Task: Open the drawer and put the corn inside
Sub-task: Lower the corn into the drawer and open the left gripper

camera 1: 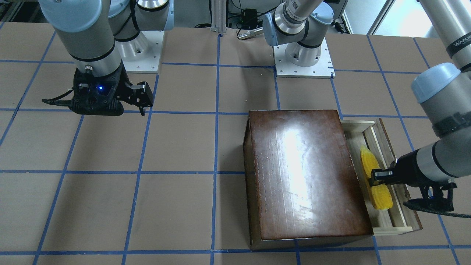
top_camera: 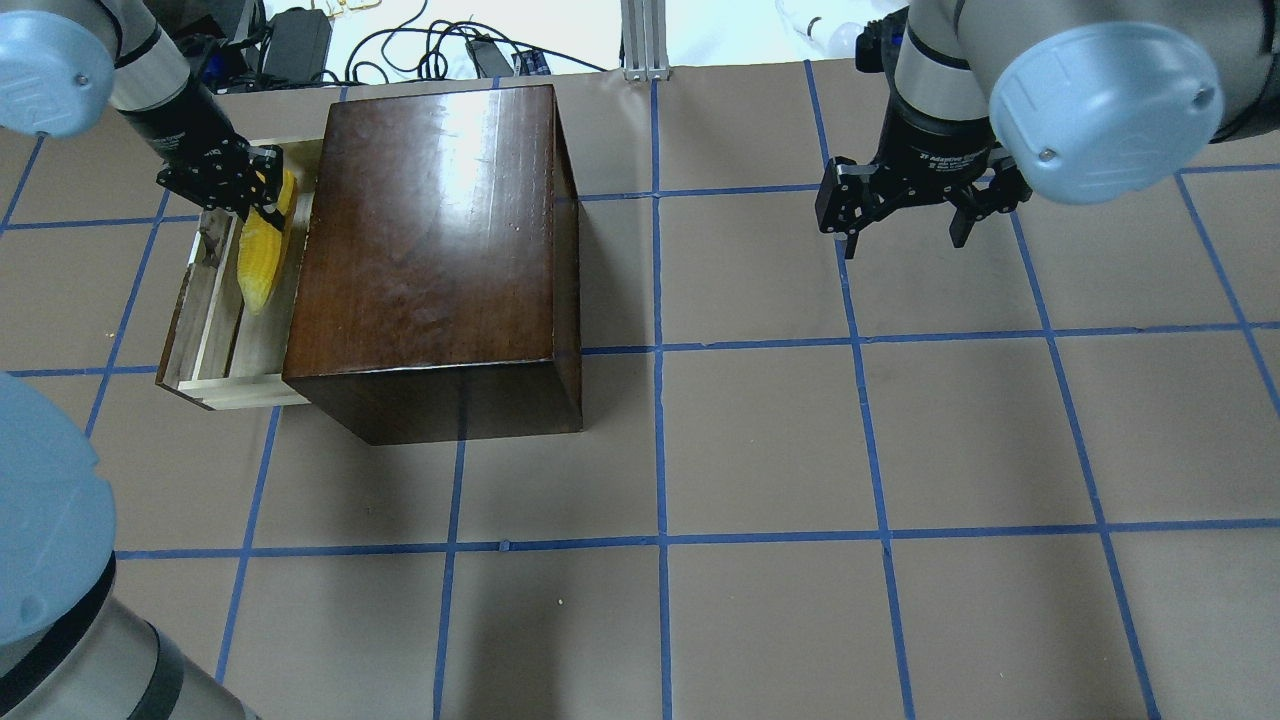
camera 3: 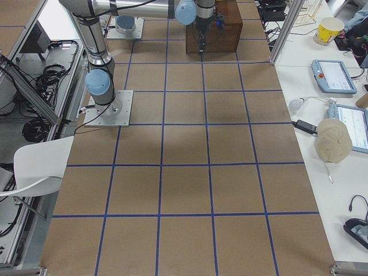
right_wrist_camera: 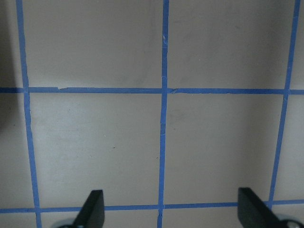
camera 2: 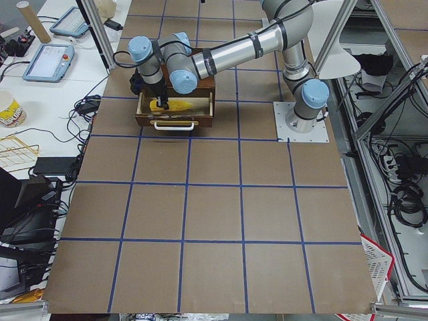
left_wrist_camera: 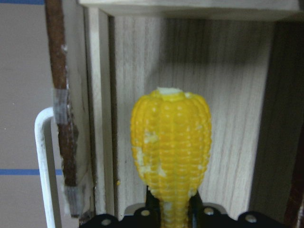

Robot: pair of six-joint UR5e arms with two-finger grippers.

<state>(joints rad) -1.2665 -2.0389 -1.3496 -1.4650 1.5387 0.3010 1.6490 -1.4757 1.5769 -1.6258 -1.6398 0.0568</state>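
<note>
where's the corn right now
In the overhead view the corn is at left, inside the pulled-out drawer beside the dark box, held in the jaws of the left gripper.

Left gripper (top_camera: 258, 205) clamped on corn (top_camera: 258, 265), arm outstretched; right gripper (top_camera: 904, 240) spread wide, pointing down.

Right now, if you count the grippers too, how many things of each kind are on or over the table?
corn: 1
drawer: 1
box: 1
grippers: 2 (left gripper, right gripper)
Total: 5
</note>
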